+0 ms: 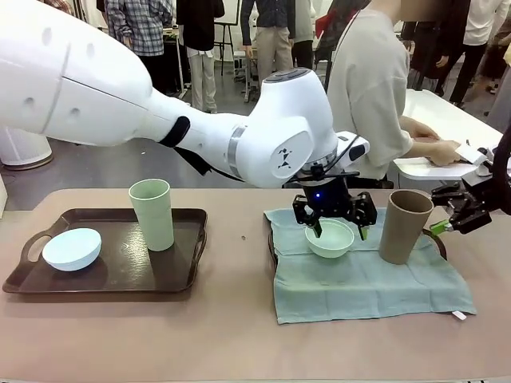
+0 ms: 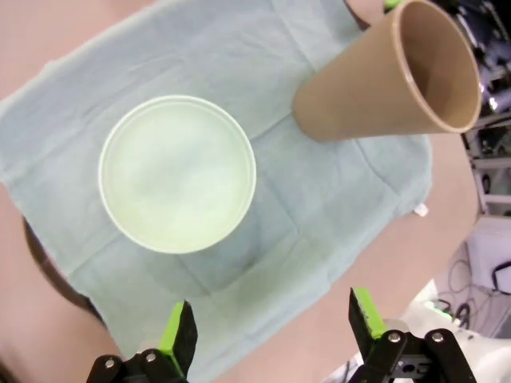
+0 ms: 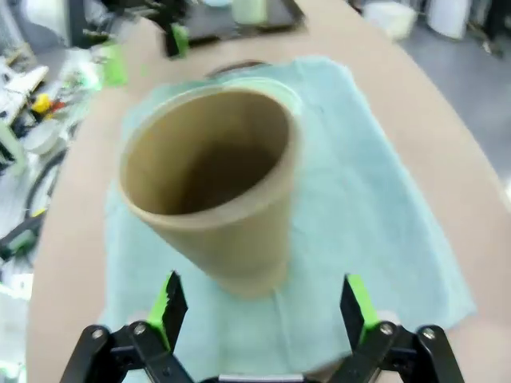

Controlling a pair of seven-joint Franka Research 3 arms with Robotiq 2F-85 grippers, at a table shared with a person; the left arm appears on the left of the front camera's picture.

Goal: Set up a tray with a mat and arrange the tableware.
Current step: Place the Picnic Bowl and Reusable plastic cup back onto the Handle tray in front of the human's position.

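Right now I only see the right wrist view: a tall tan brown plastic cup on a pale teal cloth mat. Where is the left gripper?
Observer: The left gripper hangs over a small round mint green plastic bowl, on the cloth mat beside the tan brown cup.
Operator: Is it gripping that bowl?
Observer: No. Its jaws are open, and the left wrist view shows the bowl free on the mat.
Operator: Anything elsewhere?
Observer: A dark brown tray to the robot's left holds a small round pale blue plastic bowl and an upright tall pale green plastic cup.
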